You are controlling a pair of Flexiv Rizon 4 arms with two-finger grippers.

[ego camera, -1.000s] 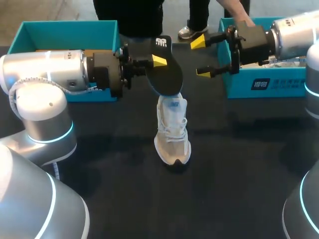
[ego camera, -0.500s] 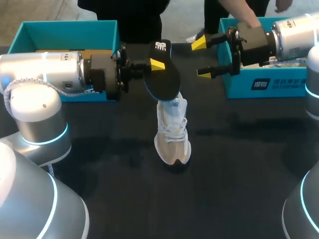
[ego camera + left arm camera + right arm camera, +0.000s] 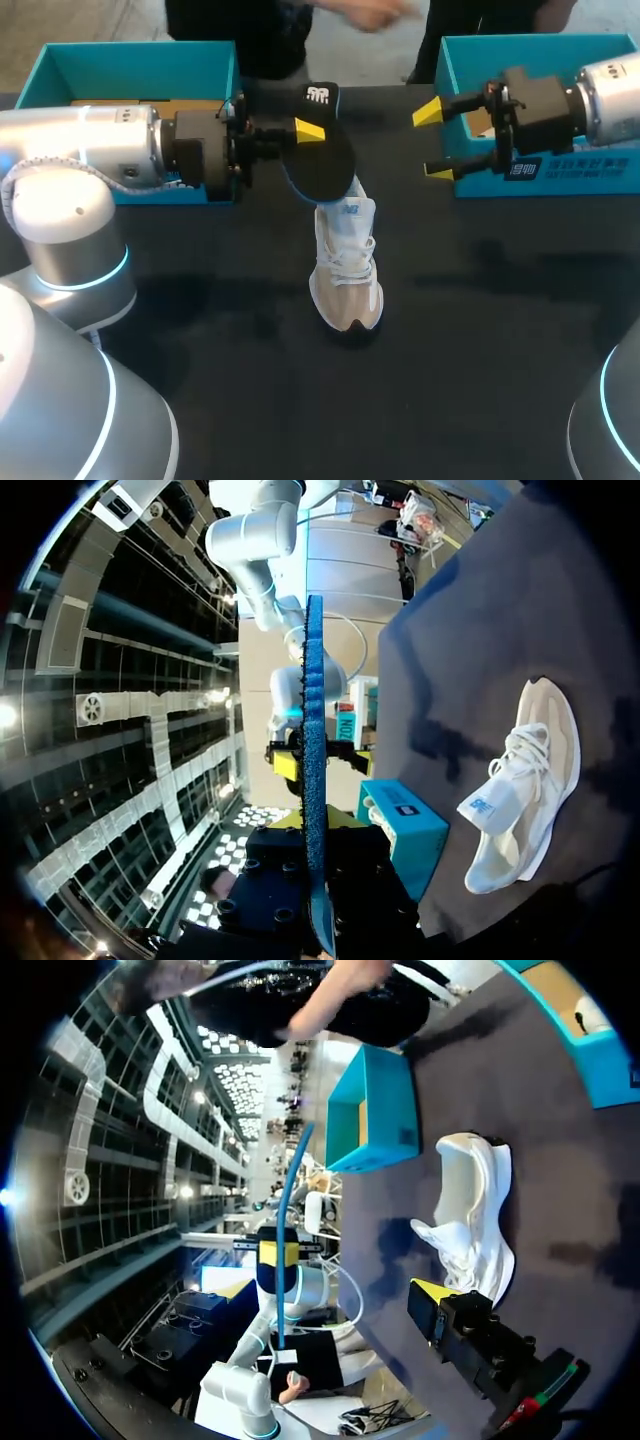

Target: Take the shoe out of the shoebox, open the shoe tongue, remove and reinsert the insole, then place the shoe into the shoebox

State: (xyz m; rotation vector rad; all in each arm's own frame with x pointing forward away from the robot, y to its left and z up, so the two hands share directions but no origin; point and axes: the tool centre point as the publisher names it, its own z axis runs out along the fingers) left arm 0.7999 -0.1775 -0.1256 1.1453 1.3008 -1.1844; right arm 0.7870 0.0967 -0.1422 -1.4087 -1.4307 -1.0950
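**A:** From overhead, where is the shoe?
**B:** The shoe (image 3: pixel 347 270) stands on its sole in the middle of the table (image 3: pixel 490 340), toe toward the robot and tongue pulled up. It is outside both the left box (image 3: pixel 135 62) and the right box (image 3: pixel 530 170).
**A:** And the grippers?
**B:** The left gripper (image 3: pixel 303 130) is clamped on the dark insole (image 3: pixel 325 155) and holds it in the air over the shoe's heel end. I cannot tell if insole and shoe touch. The right gripper (image 3: pixel 433 142) is spread wide with nothing in it, in front of the right box.
**A:** What about the left wrist view?
**B:** The insole (image 3: pixel 314 730) shows edge-on, pinched between that gripper's fingers. The shoe (image 3: pixel 520 780) lies off to one side on the table, and a teal box (image 3: pixel 405 825) sits near it.
**A:** And the right wrist view?
**B:** Both yellow fingertips show, with nothing against them. Ahead of them is the shoe (image 3: pixel 475 1215), and beyond that the left box (image 3: pixel 375 1110). The insole (image 3: pixel 290 1200) appears as a thin blue edge above the other gripper.
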